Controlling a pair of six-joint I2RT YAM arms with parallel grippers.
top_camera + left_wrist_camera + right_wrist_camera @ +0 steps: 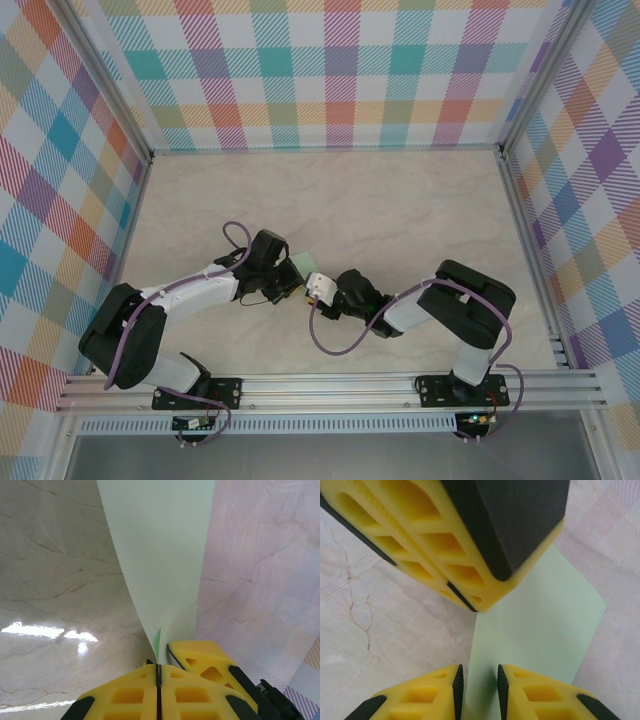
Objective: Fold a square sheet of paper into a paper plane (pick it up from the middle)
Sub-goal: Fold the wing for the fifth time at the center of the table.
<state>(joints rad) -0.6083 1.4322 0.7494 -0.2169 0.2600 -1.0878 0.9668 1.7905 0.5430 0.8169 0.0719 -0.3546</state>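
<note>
Paper sheet (160, 555) is pinched in the left gripper (158, 670). Its two yellow fingers are pressed flat together at bottom centre of the left wrist view, w/ the mint-green edge caught right in the seam. From that pinch the sheet bows upward and runs off the top of the frame. It's plain, no print. Can't tell if the far end touches the tabletop (400, 210).

Right gripper (480, 682) sits at the bottom of the right wrist view, jaws apart w/ a clear gap. The sheet's edge is in that gap, and the pads aren't squeezing it afaict. One of its fingers (200, 662) pokes in at bottom right of the left wrist view, just beside the left pinch. In the right wrist view the left gripper hangs in from the upper left, and the paper spreads off toward the right, w/ one corner at mid right.

In the top view both grippers meet tip to tip in the lower middle of the frame, w/ a small green patch showing by the left wrist. Left arm comes in from lower left, right arm from lower right. Tabletop is pale and marble-look, w/ plaid walls (340, 70) on three sides.
</note>
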